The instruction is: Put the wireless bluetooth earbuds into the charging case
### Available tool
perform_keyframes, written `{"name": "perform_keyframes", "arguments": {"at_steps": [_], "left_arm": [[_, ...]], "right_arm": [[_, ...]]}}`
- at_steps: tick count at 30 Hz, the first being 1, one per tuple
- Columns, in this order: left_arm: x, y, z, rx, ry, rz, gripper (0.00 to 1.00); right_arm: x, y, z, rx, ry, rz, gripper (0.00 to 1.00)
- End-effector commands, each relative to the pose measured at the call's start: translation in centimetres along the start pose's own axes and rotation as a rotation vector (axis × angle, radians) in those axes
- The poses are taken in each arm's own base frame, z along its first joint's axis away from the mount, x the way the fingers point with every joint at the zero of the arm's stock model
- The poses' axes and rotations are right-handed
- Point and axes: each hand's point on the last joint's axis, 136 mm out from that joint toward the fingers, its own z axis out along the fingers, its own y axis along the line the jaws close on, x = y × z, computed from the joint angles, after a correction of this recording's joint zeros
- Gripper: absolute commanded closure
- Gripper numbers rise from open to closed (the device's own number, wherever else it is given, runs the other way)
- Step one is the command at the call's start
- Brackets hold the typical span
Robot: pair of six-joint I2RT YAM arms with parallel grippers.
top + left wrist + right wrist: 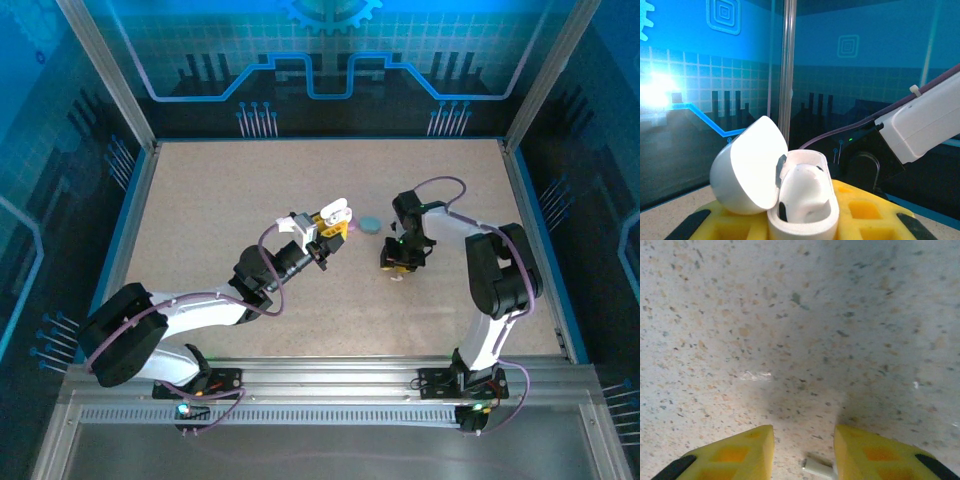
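My left gripper [328, 226] is lifted above the table and shut on a white charging case [338, 211]. In the left wrist view the case [802, 220] stands between the yellow pads [867, 212] with its lid [747, 167] swung open to the left. A white bud-like shape [805, 187] sits in its well. My right gripper [398, 266] points straight down, close to the table. Its yellow fingers [740, 455] stand apart. A small white earbud [818, 468] lies on the table between them, against the right finger [875, 455].
A small teal round case [371, 225] lies on the speckled table [300, 170] between the two grippers. The right arm's white link [925, 125] crosses the left wrist view. Metal frame posts [110, 70] and blue walls enclose the table.
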Motion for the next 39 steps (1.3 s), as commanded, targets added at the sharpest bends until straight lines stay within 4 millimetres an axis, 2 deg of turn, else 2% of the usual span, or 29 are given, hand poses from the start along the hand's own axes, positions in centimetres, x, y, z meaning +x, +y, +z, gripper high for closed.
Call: {"name": "perform_keyframes", "arguments": {"at_steps": [1,7,16,21,39], "left_arm": [[-1.4,0.2,-0.5,-0.012,-0.044,0.005,0.77],[-1.4,0.1,-0.5,-0.011,-0.047,0.004,0.77],[-1.5,0.1,-0.6,-0.011,-0.048,0.004,0.77],[-1.6,0.1,-0.5,-0.008,-0.050,0.000,0.77],[-1.7,0.0,-0.4,-0.005,-0.049,0.000,0.77]], "right_arm": [[-0.7,-0.5,-2.0,0.052,-0.051,-0.008,0.61],[0.1,-2.0,-1.1,0.100,-0.007,0.039,0.60],[1.3,-0.6,0.2,0.029,0.068,0.028,0.62],[1.7,-0.5,0.6,0.038,0.094,0.023,0.62],[2.4,3.9,1.2,-0.043,0.143,-0.159,0.63]]}}
